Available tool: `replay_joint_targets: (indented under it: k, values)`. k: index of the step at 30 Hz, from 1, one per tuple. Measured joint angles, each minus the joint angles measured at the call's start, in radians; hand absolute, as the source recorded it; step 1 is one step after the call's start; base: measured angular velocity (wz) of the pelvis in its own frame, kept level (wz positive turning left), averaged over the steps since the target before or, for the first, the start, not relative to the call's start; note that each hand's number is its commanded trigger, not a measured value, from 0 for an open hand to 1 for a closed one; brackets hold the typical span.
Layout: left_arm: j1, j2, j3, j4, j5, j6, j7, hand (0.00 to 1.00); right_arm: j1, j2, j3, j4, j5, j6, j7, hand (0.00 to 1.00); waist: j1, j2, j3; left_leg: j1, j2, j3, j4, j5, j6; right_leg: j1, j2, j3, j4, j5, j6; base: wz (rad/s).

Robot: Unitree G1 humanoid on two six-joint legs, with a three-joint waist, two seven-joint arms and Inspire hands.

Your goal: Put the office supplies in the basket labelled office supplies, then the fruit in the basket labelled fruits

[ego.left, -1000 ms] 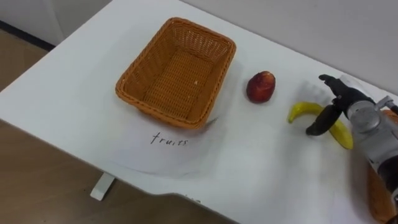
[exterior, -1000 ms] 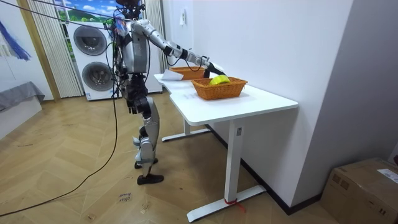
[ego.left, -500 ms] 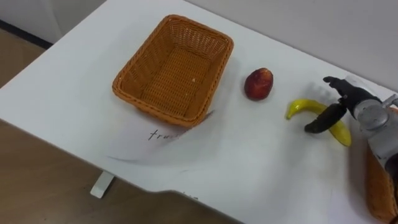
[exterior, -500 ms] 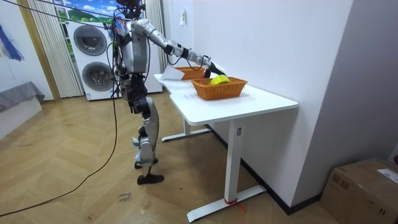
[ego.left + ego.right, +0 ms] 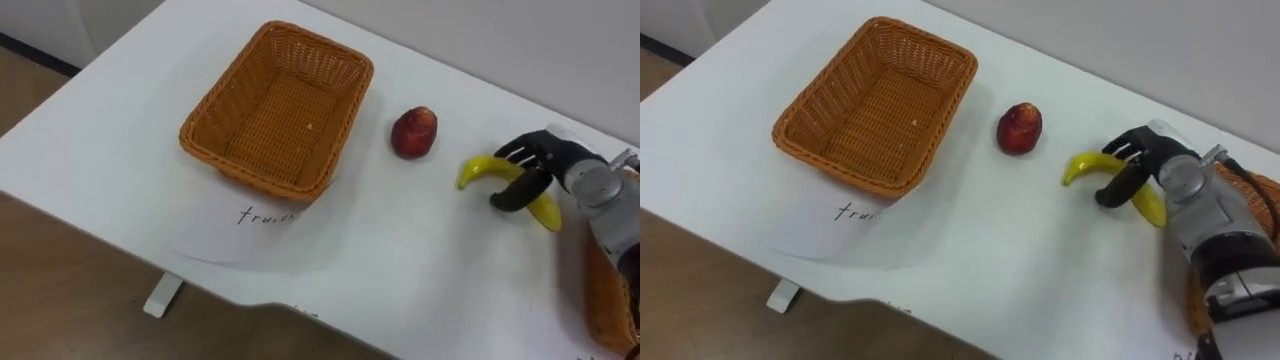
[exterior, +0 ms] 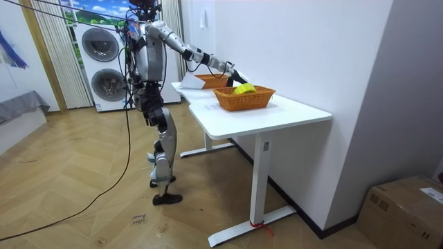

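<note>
A yellow banana (image 5: pixel 478 171) (image 5: pixel 1083 164) lies on the white table (image 5: pixel 400 270), right of a red apple (image 5: pixel 413 132) (image 5: pixel 1020 127). My right hand (image 5: pixel 545 165) (image 5: pixel 1150 158) comes in from the right and is curled over the banana's middle, fingers on its far side and the thumb on its near side. An empty wicker basket (image 5: pixel 275 110) (image 5: pixel 875 100) stands at the left on a sheet of paper (image 5: pixel 265 215) with handwriting. In the room view I stand at the table's long side, right arm stretched out over it. My left hand (image 6: pixel 147 114) hangs by my hip.
A second wicker basket (image 5: pixel 605 300) (image 6: pixel 243 98) sits at the table's right end, with something yellow-green (image 6: pixel 242 88) in it. The table's near edge runs diagonally, with wooden floor (image 5: pixel 60 300) below. A wall rises behind the table.
My right hand's fingers, stretched out over the banana a second ago, have curled down round it. The banana and apple have not moved; the view has shifted slightly.
</note>
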Motion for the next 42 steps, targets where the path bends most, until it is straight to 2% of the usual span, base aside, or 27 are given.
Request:
replay_joint_targets:
  k: [11,14,19,22,36,42]
  values:
    - [-0.011,0.009,-0.017,0.013,-0.001,-0.006,-0.003,0.00,0.000,-0.002,0.005,-0.007,-0.026,0.007,-0.010,1.00,0.002,-0.007,-0.0053,0.005,0.000,0.003,-0.003,0.003,0.000,-0.003,0.001,0.002,-0.003,0.000,0.000,-0.01]
    - [-0.020,0.011,-0.017,0.030,-0.002,-0.007,-0.003,0.00,0.000,-0.002,0.041,-0.008,-0.022,0.019,-0.007,1.00,0.012,-0.006,-0.0055,0.018,0.002,0.008,-0.009,0.003,-0.001,0.004,0.001,0.006,-0.002,0.000,0.000,-0.08]
    - [-0.028,0.011,-0.032,0.043,-0.020,-0.005,-0.004,0.00,-0.002,-0.005,0.098,-0.002,-0.024,0.046,-0.003,1.00,0.045,-0.007,-0.0017,0.030,0.003,0.007,-0.019,0.003,-0.002,0.015,0.002,0.003,-0.003,0.000,0.000,-0.01]
    - [-0.041,0.011,-0.032,0.073,-0.020,-0.004,-0.004,0.00,-0.002,-0.005,0.126,-0.002,-0.025,0.052,0.001,1.00,0.053,-0.017,-0.0032,0.029,0.003,0.005,-0.018,0.003,-0.002,0.016,0.003,0.002,-0.003,0.000,0.000,0.02]
    - [-0.068,0.012,-0.032,0.103,-0.036,-0.008,-0.002,0.00,-0.015,-0.010,0.158,-0.010,-0.027,0.051,0.013,1.00,0.057,-0.028,0.0020,0.025,0.002,0.003,-0.015,0.003,-0.002,0.014,0.003,0.002,-0.003,0.000,0.000,0.00]
    - [-0.070,0.012,-0.032,0.103,-0.035,-0.027,0.012,0.00,-0.016,-0.011,0.161,-0.061,-0.119,0.051,0.044,1.00,0.053,-0.033,0.0027,0.018,0.002,0.004,-0.016,0.003,-0.002,0.012,0.003,0.001,-0.003,0.000,0.000,0.00]
